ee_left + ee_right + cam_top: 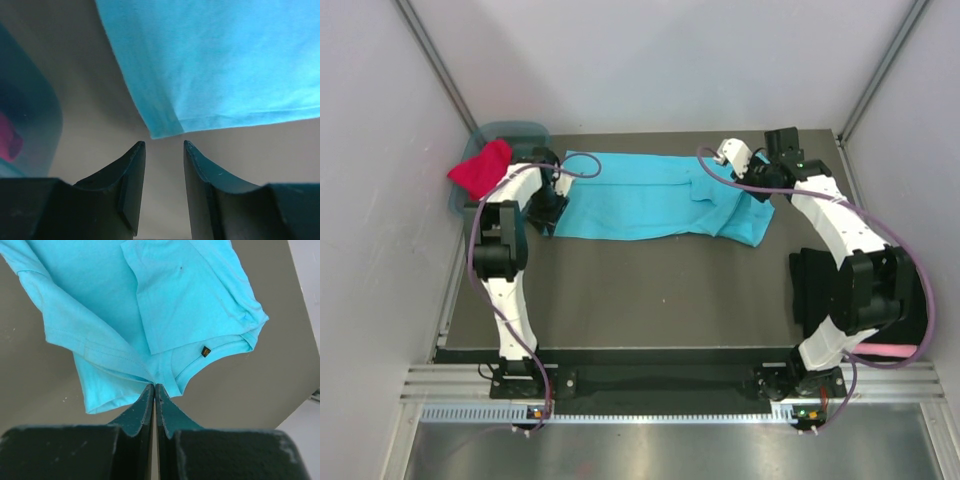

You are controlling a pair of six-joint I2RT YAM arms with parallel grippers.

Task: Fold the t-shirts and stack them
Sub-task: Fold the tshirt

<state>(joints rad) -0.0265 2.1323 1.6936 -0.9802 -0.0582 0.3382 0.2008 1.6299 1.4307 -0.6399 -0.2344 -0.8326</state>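
A turquoise cotton t-shirt lies spread on the dark tabletop. One corner sits just ahead of the left end effector, whose 2 fingers stand spread apart. The right end effector, pressed together, pinches the shirt's edge beside the collar.
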